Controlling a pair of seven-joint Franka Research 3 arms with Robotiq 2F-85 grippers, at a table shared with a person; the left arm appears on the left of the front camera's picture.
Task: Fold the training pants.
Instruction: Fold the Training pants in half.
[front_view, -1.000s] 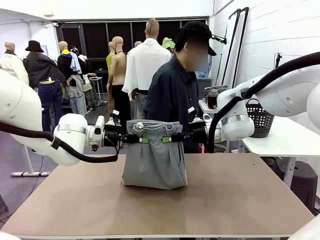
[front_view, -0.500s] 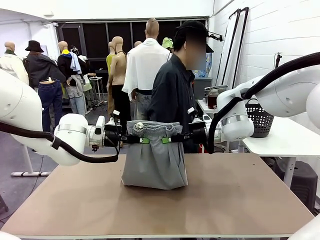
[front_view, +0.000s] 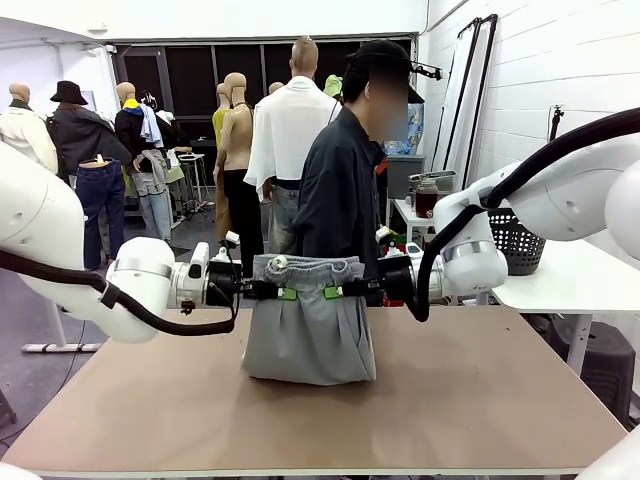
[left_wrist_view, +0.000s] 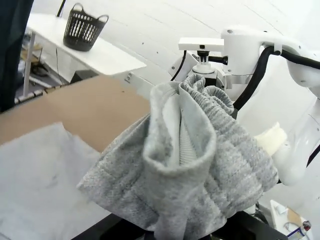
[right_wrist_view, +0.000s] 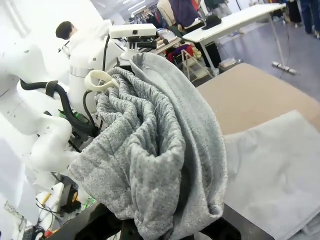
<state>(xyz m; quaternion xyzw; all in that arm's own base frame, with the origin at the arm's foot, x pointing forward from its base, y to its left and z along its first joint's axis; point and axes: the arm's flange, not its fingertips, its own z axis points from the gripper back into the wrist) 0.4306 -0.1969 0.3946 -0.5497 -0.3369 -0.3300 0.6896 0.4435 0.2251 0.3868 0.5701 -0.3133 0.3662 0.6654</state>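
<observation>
The light grey training pants (front_view: 308, 335) hang bunched between my two grippers above the brown table (front_view: 480, 400), lower part resting on it. My left gripper (front_view: 283, 293) is shut on the waistband's left end, my right gripper (front_view: 334, 292) shut on its right end. The white drawstring (front_view: 277, 263) pokes out at the top left. In the left wrist view the gathered waistband (left_wrist_view: 195, 150) bulges right in front of the camera. The right wrist view shows the folded grey cloth (right_wrist_view: 160, 150) and a loop of drawstring (right_wrist_view: 99, 78).
A person in a dark shirt (front_view: 340, 200) stands at the table's far edge, just behind the pants. A black mesh basket (front_view: 520, 240) sits on a white side table (front_view: 570, 280) at the right. Bare tabletop lies in front and to both sides.
Both grippers and the pants' waistband have sunk a little toward the table. The person has turned and shifted slightly left.
</observation>
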